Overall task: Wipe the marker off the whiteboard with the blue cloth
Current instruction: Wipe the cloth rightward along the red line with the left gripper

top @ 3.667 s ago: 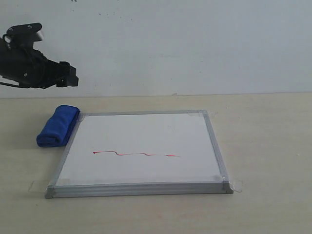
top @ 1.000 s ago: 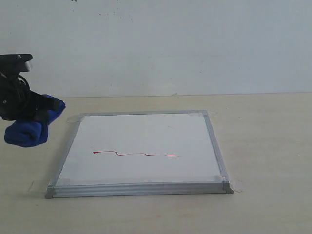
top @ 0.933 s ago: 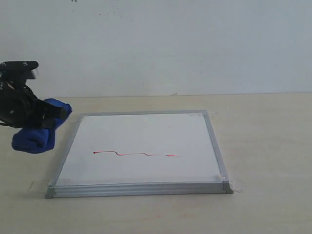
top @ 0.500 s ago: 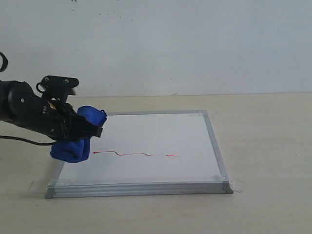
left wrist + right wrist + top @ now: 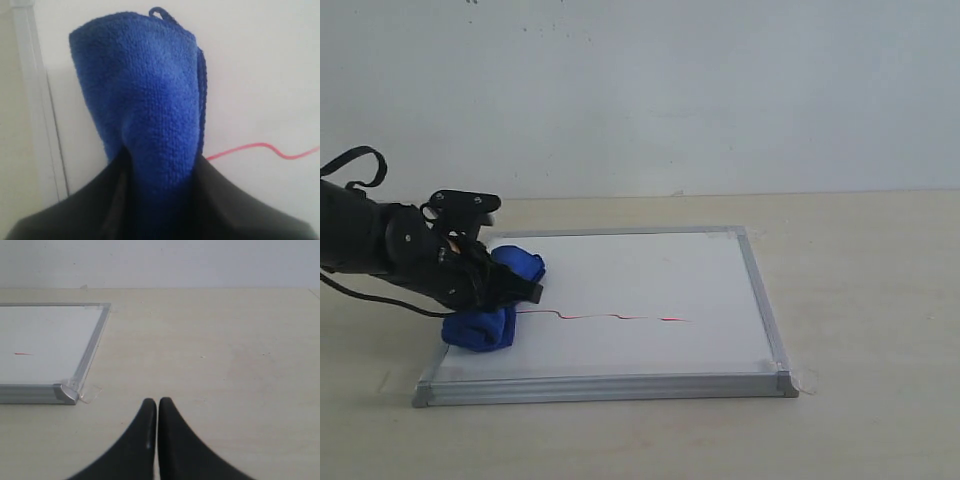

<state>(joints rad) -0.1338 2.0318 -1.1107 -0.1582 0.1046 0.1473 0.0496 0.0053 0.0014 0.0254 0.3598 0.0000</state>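
Now the plush deep-blue microfibre cloth (image 5: 480,330) sits bunched on the white aluminium-framed whiteboard (image 5: 650,270).
At the thin red wavy marker line (image 5: 610,317), its left end, the left tool (image 5: 508,295) grasps the cloth; the right tool (image 5: 158,407) is clenched empty above the bench (image 5: 225,365).

Pale wood-grain bench (image 5: 860,280) meets a plain off-white wall (image 5: 720,90) with a few tiny dark specks up high, and a scrap of clear tape (image 5: 807,380) is stuck flat on the bench, front right.

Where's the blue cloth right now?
In the exterior view the blue cloth is clamped in the left gripper, at the left side of the whiteboard, by the left end of the marker line.
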